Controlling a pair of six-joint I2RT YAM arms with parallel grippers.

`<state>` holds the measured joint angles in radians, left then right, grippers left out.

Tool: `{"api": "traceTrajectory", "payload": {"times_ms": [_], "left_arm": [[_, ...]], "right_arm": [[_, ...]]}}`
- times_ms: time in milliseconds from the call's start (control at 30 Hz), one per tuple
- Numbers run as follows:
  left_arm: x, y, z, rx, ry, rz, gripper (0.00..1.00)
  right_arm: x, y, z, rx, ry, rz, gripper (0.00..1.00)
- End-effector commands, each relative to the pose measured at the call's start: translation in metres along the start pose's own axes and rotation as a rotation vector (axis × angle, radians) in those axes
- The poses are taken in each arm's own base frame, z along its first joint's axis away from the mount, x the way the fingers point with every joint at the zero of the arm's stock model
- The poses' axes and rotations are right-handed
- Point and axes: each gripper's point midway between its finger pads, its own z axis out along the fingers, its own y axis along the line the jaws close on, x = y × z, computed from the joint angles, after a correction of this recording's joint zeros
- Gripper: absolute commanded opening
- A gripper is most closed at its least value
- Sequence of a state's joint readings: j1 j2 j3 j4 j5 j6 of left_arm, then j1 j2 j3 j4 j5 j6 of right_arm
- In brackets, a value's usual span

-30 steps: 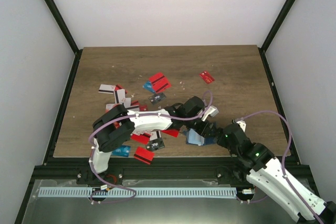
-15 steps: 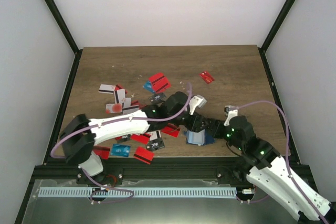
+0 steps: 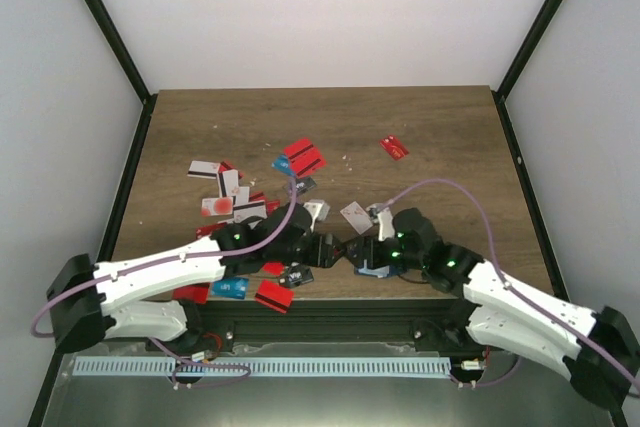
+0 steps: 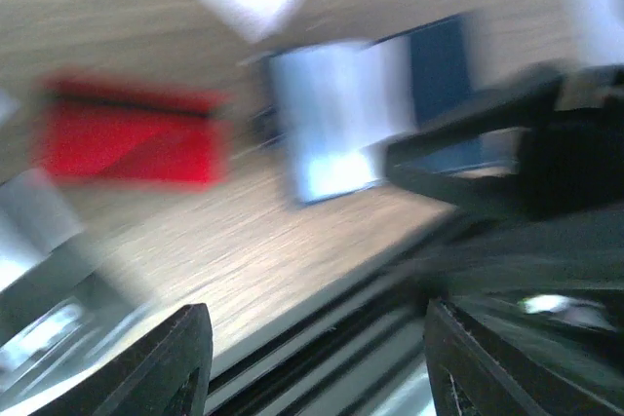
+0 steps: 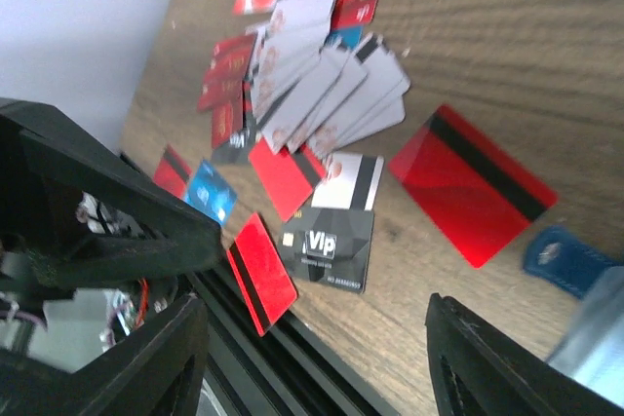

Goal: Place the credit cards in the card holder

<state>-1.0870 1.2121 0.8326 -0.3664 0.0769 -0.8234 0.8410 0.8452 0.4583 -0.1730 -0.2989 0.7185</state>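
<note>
Wooden table (image 3: 450, 137) bears the card holder (image 4: 341, 114), left hand (image 4: 317, 362) and right hand (image 5: 317, 358) raised beside it (both spread, empty).

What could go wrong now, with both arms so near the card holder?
The left end effector and right end effector crowd the open card holder; they may collide or push it away. The red card at the near edge of the table could be knocked off.
</note>
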Motion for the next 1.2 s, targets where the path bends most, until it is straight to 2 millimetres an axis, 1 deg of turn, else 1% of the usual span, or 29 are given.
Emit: {"api": "traceTrajectory", "payload": {"times_ms": [0, 100, 167, 233, 367, 433, 533, 633, 833, 1167], "left_arm": [[0.079, 0.159, -0.045, -0.627, 0.154, -0.196, 0.62], [0.102, 0.174, -0.061, -0.645, 0.167, -0.291, 0.63], [0.115, 0.179, -0.068, -0.633, 0.173, -0.357, 0.64], [0.126, 0.184, -0.074, -0.614, 0.168, -0.42, 0.65], [0.133, 0.185, -0.078, -0.534, 0.115, -0.512, 0.69], [0.134, 0.181, -0.074, -0.479, 0.1, -0.546, 0.71], [0.133, 0.174, -0.062, -0.396, 0.088, -0.591, 0.72], [0.134, 0.171, -0.052, -0.351, 0.077, -0.628, 0.73], [0.133, 0.174, -0.037, -0.311, 0.048, -0.676, 0.77], [0.129, 0.181, -0.022, -0.26, -0.026, -0.731, 0.77]], "right_arm": [[-0.021, 0.078, 0.012, -0.195, -0.027, -0.127, 0.62], [-0.011, 0.085, 0.037, -0.185, 0.033, -0.142, 0.56], [-0.009, 0.083, 0.05, -0.171, 0.058, -0.13, 0.53], [-0.008, 0.083, 0.058, -0.178, 0.067, -0.123, 0.52], [-0.001, 0.08, 0.067, -0.182, 0.091, -0.115, 0.52], [0.002, 0.075, 0.072, -0.168, 0.105, -0.108, 0.52], [0.006, 0.072, 0.077, -0.163, 0.121, -0.102, 0.52], [0.009, 0.068, 0.08, -0.157, 0.125, -0.093, 0.51], [0.013, 0.062, 0.079, -0.147, 0.125, -0.084, 0.52], [0.017, 0.055, 0.072, -0.132, 0.114, -0.077, 0.51]]}}
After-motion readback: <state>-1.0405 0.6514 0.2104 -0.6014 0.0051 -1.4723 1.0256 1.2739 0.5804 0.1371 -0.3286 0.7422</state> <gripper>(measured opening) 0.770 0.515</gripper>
